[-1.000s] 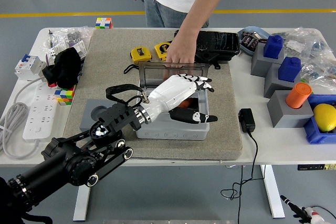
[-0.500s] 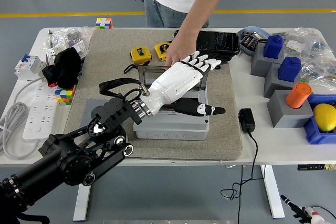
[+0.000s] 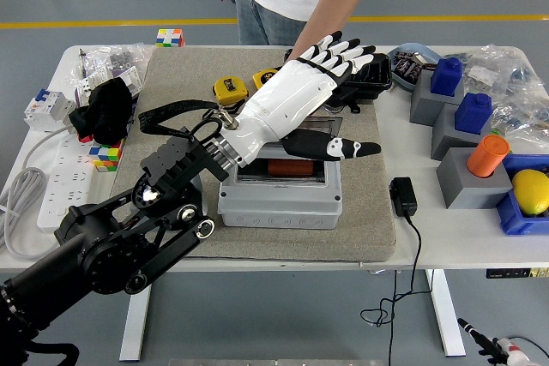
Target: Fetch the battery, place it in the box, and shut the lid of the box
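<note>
The grey box [image 3: 279, 207] stands on the brownish mat [image 3: 171, 100] in the middle of the table. An orange battery [image 3: 290, 167] lies inside it, seen through the open top. My left hand [image 3: 343, 100], white with black fingertips, hovers above the box's far side with its fingers spread, holding nothing. It hides the box's lid. A person's arm [image 3: 339, 2] reaches down from the far side behind my hand, and the person's hand is hidden.
Two yellow tape measures [image 3: 230, 89] and a black case [image 3: 367, 73] lie behind the box. A black adapter [image 3: 403, 196] sits right of the mat. Grey and blue blocks [image 3: 472, 113], an orange cylinder [image 3: 487, 156] and a yellow fruit [image 3: 532, 190] stand at right. A power strip [image 3: 60, 182] lies at left.
My left hand has lifted out of the box and moved up toward the far right, fingers spread. The orange battery stays in the box. The person's hand is now covered.
</note>
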Motion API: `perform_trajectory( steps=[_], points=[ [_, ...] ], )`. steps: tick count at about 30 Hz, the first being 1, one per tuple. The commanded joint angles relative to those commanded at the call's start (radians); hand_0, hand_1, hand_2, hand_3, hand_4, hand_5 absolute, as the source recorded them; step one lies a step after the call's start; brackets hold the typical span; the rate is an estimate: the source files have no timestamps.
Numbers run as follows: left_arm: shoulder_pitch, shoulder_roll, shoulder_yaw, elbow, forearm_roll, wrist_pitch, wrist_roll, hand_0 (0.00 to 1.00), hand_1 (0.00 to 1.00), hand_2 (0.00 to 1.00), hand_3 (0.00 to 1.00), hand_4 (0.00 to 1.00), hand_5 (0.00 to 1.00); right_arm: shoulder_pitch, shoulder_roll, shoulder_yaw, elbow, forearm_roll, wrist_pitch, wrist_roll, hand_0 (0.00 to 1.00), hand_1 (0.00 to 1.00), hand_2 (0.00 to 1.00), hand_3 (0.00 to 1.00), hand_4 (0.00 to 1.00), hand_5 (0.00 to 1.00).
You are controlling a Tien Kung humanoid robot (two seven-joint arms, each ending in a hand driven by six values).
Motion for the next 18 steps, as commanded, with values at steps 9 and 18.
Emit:
perform_trajectory(
  steps=[9,18],
  points=[
    [0.025,0.016,-0.066,0.031,0.028,-0.188,0.121,0.903,0.896,0.873,0.851,0.998,0.998,-0.003,0.0,-0.002,0.0,0.001,-0.001,0.0,0.89,0.867,0.825,0.864,0.998,0.998],
    [0.058,0.039,-0.091,-0.032,0.016,-0.382,0.255,0.583,0.673,0.676,0.701,0.998,0.998,-0.002,0.001,-0.001,-0.001,-0.001,-0.001,0.0,0.89,0.867,0.826,0.864,0.998,0.998]
  ],
)
